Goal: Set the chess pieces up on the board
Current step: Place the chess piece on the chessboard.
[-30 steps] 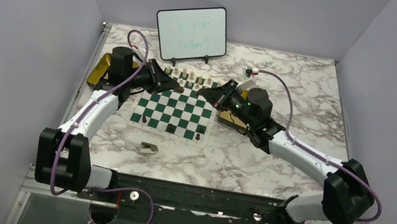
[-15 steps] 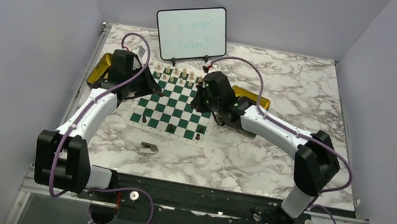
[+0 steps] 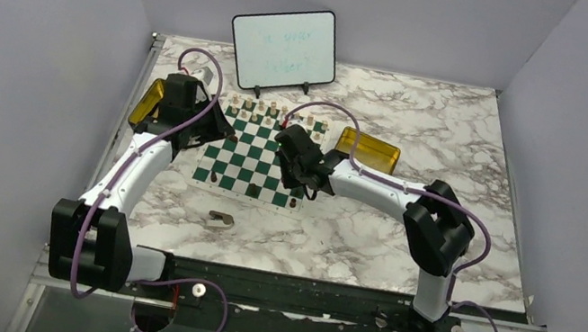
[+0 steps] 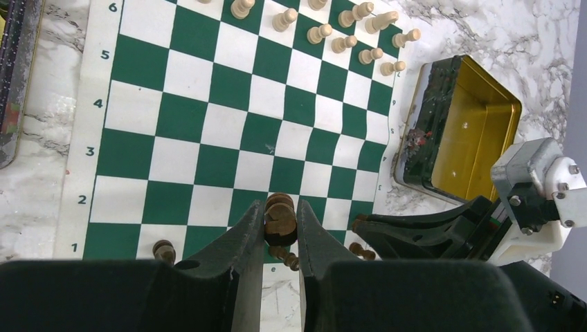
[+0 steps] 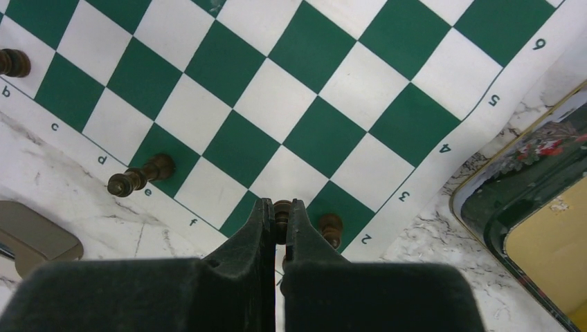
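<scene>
The green-and-white board [image 3: 231, 148] lies mid-table. Light tan chess pieces [image 3: 272, 112] [image 4: 332, 34] fill its far rows. A few dark pieces [image 3: 214, 177] [image 5: 138, 176] stand along the near edge. My left gripper [image 3: 215, 127] [image 4: 280, 213] hovers over the board's left side, shut on a thick dark brown piece [image 4: 281, 220]. My right gripper [image 3: 303, 184] [image 5: 280, 207] is low over the near right corner, shut on a small dark piece [image 5: 281, 210]. Just to its right stands a dark pawn [image 5: 331, 227].
Gold tins flank the board, one on the left [image 3: 146, 103] and one on the right [image 3: 368, 149] [image 4: 477, 131] [image 5: 547, 235]. A whiteboard [image 3: 284, 48] stands behind the board. A brownish-grey stapler [image 3: 220, 220] [image 5: 31, 238] lies in front of it.
My right arm has come down to the board's near right corner. The left gripper has drawn back toward the board's left edge with its piece.
</scene>
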You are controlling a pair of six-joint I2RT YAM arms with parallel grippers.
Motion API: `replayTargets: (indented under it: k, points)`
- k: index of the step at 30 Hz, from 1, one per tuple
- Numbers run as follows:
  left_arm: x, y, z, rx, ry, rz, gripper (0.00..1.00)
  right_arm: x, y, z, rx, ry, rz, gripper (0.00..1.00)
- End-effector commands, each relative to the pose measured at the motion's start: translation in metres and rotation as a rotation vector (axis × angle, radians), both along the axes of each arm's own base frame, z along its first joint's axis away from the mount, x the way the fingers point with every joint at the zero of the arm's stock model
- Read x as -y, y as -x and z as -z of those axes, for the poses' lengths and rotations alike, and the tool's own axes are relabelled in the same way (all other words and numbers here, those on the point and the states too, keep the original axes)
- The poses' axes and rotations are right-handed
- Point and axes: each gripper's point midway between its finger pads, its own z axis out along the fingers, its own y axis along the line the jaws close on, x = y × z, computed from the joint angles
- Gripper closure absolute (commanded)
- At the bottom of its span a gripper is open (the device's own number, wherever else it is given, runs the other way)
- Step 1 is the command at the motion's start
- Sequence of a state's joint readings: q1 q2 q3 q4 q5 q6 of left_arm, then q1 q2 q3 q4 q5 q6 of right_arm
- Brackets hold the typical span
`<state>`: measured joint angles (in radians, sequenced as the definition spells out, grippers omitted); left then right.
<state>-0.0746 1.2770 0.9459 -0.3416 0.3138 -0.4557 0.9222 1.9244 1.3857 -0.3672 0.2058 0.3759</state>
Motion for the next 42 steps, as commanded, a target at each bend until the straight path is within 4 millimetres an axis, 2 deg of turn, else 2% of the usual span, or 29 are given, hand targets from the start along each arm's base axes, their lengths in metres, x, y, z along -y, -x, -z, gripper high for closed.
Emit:
replayTargets:
  k: [1,23,34,42]
  points:
    - [-0.003,0.0,-0.012,0.046,-0.024,-0.004,0.85,0.003,-0.005,0.001,0.038,0.031,0.011,0.98]
    - [0.002,0.001,-0.012,0.048,-0.004,0.013,0.85,-0.005,-0.001,0.027,0.009,0.053,0.006,0.95]
    - [0.003,0.001,-0.012,0.048,0.001,0.017,0.85,-0.007,-0.004,0.029,0.017,0.059,0.011,0.95]
    - [0.003,0.001,-0.012,0.048,0.003,0.018,0.85,-0.009,-0.011,0.021,0.045,0.058,0.021,0.95]
